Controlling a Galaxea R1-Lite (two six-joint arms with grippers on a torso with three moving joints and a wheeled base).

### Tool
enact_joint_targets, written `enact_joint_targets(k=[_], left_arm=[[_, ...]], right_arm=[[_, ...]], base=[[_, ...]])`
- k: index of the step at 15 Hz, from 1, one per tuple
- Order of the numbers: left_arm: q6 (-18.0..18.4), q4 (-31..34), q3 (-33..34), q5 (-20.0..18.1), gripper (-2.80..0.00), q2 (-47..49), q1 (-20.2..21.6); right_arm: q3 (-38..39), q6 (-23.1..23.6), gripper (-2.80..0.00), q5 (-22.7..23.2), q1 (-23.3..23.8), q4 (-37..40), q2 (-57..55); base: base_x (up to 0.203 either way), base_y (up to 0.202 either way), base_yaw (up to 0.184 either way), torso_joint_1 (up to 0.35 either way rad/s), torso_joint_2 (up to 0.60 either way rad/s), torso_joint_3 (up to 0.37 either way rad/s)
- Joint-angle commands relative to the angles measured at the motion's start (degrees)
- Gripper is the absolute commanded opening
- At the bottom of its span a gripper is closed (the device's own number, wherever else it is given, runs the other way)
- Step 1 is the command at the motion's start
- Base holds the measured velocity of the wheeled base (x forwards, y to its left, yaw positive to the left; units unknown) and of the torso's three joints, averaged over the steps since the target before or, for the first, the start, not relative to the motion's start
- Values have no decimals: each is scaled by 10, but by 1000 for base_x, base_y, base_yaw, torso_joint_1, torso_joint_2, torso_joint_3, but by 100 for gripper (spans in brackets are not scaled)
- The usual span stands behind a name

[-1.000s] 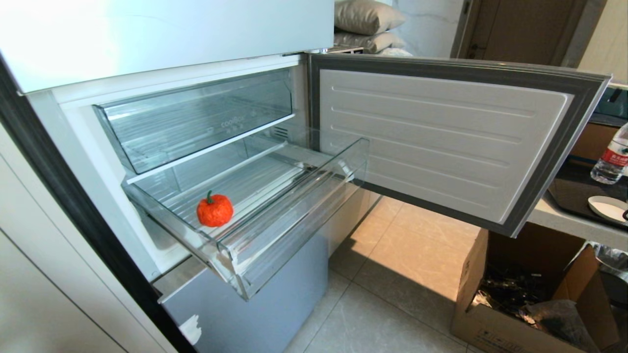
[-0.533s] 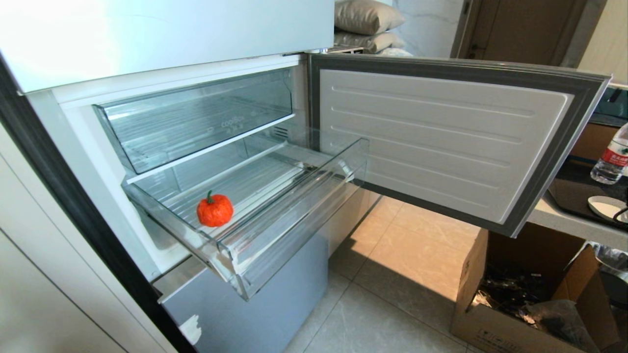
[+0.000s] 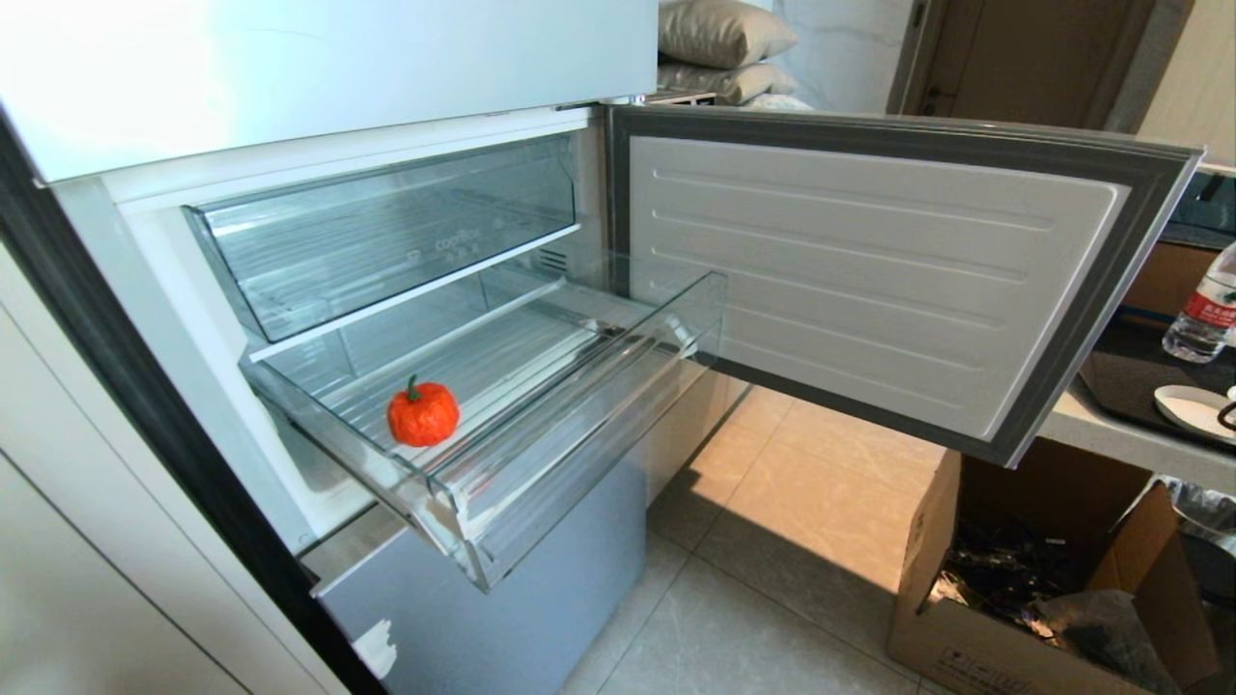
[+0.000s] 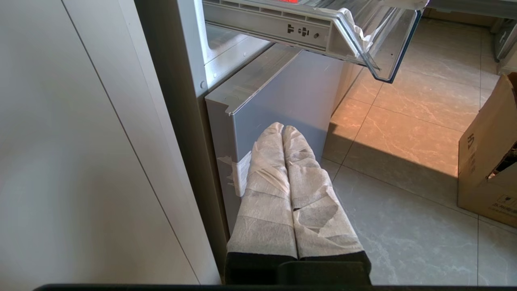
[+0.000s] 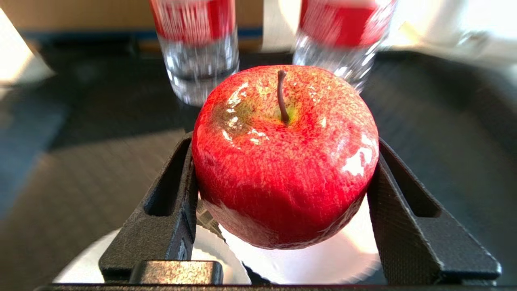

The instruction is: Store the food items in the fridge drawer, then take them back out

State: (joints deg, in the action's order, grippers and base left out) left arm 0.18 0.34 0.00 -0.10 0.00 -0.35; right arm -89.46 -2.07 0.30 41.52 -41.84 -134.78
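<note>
A red-orange pepper-like food item [image 3: 423, 413] with a green stem lies near the front left of the pulled-out fridge drawer [image 3: 579, 386]. Seen from below, the drawer's taped front corner [image 4: 379, 48] juts out over the floor. A glossy red apple [image 5: 282, 194] sits between the black fingers [image 5: 169, 202] of my right gripper [image 5: 284, 142], which is shut on its sides just above a white plate [image 5: 323, 262]. My left gripper [image 4: 283, 128], wrapped in white cloth, hangs shut and empty low beside the fridge's grey bottom drawer [image 4: 282, 89].
The fridge door [image 3: 869, 280] stands wide open to the right. Above the drawer sits a clear "coolBox" drawer [image 3: 386, 232]. An open cardboard box [image 3: 1024, 579] stands on the floor. A counter at the right holds a water bottle [image 3: 1202, 309] and plate [image 3: 1193, 410]. Two bottles [image 5: 196, 48] stand behind the apple.
Drawer, pepper-like item and door have not moved in the head view. Only a small dark piece at the right edge by the plate has shifted slightly.
</note>
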Motion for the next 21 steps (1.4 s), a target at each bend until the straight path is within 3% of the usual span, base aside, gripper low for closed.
enact_joint_targets(k=[1,4,8,12,14,17,19,21], left_arm=[[0,0,0,0,-280,0,0],[0,0,0,0,-280,0,0],[0,0,0,0,-280,0,0],[0,0,0,0,-280,0,0],[0,0,0,0,-280,0,0],[0,0,0,0,-280,0,0],[0,0,0,0,-280,0,0],[0,0,0,0,-280,0,0]], right_arm=[[35,-2,-280,-1,5,-3,70],[143,-26,-280,1,22,-3,192],[348,-38,-280,15,38,-3,387],[578,-12,-280,91,15,1,595],[695,18,-280,110,-54,9,680],[827,43,-280,86,-253,50,798],[862,43,-280,41,-349,141,920],[877,44,-280,15,-406,239,1048]], base=[[0,0,0,0,0,0],[0,0,0,0,0,0],[0,0,0,0,0,0],[0,0,0,0,0,0],[0,0,0,0,0,0],[0,0,0,0,0,0],[0,0,0,0,0,0],[0,0,0,0,0,0]])
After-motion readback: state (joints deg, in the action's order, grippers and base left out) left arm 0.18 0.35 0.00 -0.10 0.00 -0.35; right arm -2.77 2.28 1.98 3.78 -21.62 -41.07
